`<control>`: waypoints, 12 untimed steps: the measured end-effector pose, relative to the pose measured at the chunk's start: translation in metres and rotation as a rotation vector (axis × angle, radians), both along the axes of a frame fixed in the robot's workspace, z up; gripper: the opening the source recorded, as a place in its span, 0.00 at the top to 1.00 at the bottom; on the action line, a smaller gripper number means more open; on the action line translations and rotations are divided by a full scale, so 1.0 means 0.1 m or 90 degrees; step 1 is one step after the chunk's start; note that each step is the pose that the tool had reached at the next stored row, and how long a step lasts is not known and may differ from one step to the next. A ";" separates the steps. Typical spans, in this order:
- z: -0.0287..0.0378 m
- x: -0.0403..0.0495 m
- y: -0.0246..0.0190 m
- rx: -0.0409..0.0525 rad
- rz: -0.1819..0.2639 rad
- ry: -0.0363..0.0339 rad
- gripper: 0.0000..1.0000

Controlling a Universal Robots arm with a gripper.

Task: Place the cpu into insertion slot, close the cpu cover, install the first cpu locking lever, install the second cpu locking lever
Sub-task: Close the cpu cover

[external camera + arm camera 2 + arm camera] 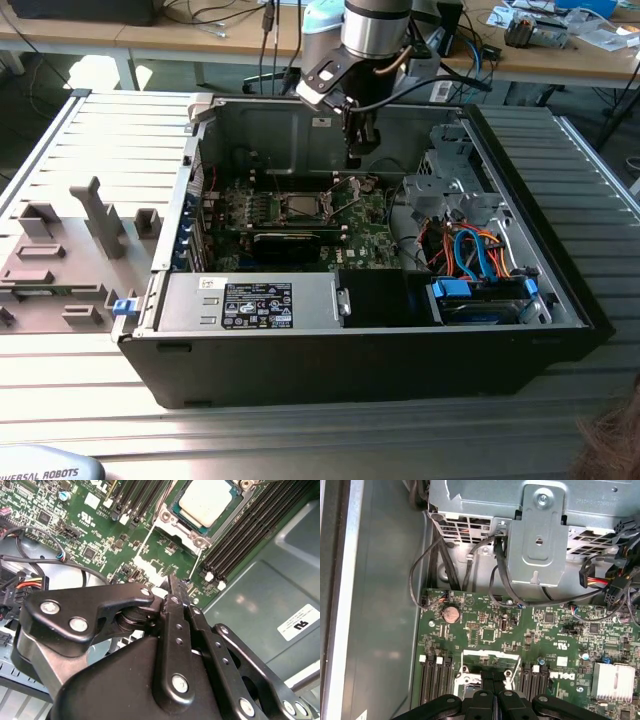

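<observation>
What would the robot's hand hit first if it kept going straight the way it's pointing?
Most likely the green motherboard right beside the seated cpu: the hand points down there. Depth is hard to judge, so the metal frame around the cpu could come first.

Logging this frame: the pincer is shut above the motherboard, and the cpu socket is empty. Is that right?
Not quite. The socket is not empty: the cpu sits in it, silver top up, as the second wrist view shows. The rest holds: the pincer is shut above the motherboard.
</observation>
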State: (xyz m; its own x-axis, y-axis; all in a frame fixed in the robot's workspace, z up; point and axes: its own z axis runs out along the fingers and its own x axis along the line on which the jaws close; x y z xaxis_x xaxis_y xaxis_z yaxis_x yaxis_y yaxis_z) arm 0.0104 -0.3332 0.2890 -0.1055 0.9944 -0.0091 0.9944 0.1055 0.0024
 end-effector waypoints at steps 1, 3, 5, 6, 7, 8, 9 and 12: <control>0.000 0.006 0.000 0.0000 0.000 0.0000 0.89; 0.000 0.022 0.000 0.0000 0.000 0.0000 0.89; 0.000 0.039 0.000 -0.0001 0.000 0.0000 0.89; 0.000 0.046 0.000 -0.0001 0.000 0.0000 0.89; 0.000 0.050 0.000 -0.0001 0.000 0.0000 0.89; 0.000 0.066 0.000 -0.0002 0.000 0.0000 0.89; 0.000 0.076 0.000 -0.0001 0.000 0.0000 0.89; 0.000 0.098 0.000 -0.0002 0.000 0.0000 0.89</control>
